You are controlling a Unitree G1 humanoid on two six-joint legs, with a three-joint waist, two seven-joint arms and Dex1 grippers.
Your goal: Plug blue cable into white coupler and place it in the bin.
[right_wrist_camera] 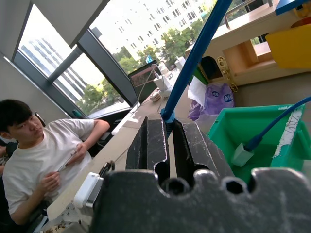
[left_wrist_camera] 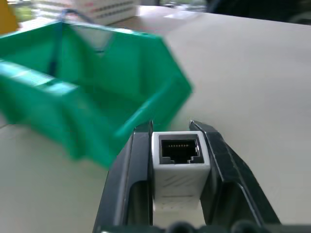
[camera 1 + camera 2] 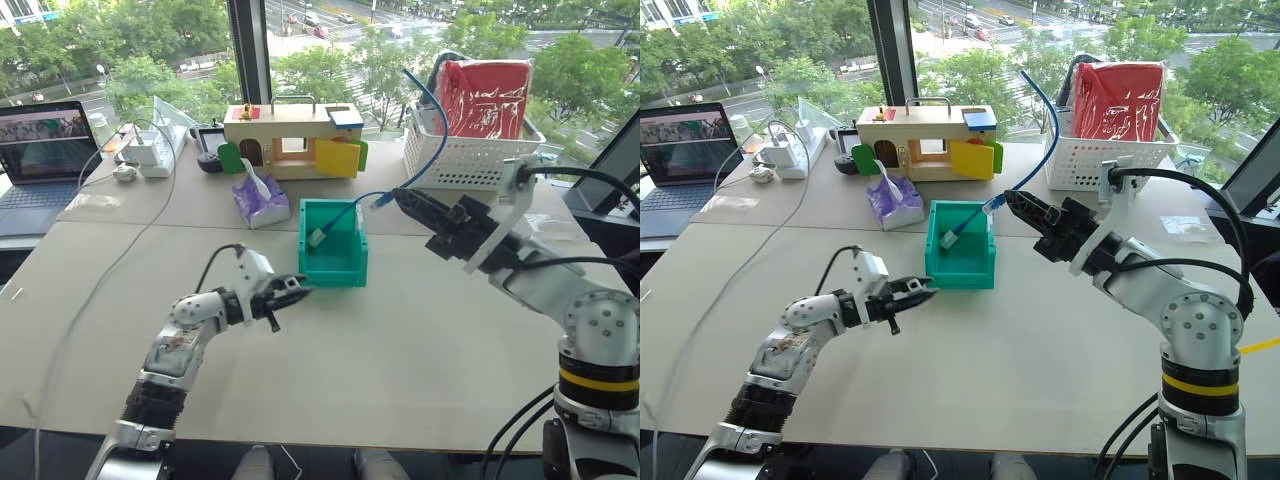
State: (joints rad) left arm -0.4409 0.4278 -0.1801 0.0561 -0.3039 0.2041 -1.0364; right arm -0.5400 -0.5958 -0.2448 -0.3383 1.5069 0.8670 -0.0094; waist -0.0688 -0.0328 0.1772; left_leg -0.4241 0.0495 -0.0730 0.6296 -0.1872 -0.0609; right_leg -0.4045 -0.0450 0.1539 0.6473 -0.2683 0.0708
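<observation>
In the head views, the left gripper (image 3: pixel 290 297) is sitting at lower centre above the tabletop (image 3: pixel 420 340), just left of the bin (image 3: pixel 332 243) at centre. The right gripper (image 3: pixel 400 198) at right of centre is pinching the blue cable (image 3: pixel 432 135), whose one end is rising toward the top of the frame while its other, plug end is at the gripper's fingers. In the left wrist view, the gripper is clamping the white coupler (image 2: pixel 179 165), socket facing outward, with the bin filling the upper left. In the right wrist view, the nearly closed gripper is squeezing the cable at centre; a person (image 1: pixel 34 160) is sitting at left.
</observation>
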